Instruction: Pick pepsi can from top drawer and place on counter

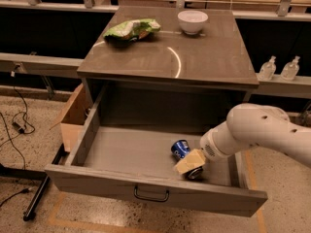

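The pepsi can (181,149) lies on its side on the floor of the open top drawer (126,152), right of the middle, one silver end toward the front panel. My gripper (189,162) reaches in from the right on a white arm and its pale fingers lie over the near end of the can. The counter (204,57) is the flat grey-brown top above the drawer.
A green snack bag (131,30) and a white bowl (192,21) sit at the back of the counter. A cardboard box (73,118) stands on the floor left of the drawer. Two clear bottles (279,68) stand on a shelf at the right. Cables lie on the floor at the left.
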Controlling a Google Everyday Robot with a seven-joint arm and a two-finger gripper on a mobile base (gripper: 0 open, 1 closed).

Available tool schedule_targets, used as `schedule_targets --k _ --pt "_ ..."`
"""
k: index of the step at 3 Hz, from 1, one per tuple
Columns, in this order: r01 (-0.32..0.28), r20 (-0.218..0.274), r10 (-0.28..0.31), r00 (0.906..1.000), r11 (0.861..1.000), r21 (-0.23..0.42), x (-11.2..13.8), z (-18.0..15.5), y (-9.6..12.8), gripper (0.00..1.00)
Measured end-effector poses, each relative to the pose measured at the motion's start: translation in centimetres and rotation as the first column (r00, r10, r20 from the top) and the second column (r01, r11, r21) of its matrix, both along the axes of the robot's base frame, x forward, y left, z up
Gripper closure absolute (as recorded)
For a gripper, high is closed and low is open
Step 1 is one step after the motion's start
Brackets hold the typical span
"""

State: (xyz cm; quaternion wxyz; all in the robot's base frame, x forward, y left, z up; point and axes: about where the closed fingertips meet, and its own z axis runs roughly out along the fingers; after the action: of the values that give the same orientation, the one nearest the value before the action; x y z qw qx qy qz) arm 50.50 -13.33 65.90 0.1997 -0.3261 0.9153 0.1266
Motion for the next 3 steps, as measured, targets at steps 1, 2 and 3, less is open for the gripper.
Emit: schedule_targets --k 1,2,3 --pt "-0.025 -0.005 0.025 0.9997 1.000 0.003 -0.2 -1.7 2.6 0.00" --pt "-0.035 -0.016 0.035 0.9993 0.999 0.002 0.0 -3.2 4.2 0.14" --pt "-0.040 -0.033 0.040 0.9987 0.999 0.002 0.1 -4.3 4.8 0.38"
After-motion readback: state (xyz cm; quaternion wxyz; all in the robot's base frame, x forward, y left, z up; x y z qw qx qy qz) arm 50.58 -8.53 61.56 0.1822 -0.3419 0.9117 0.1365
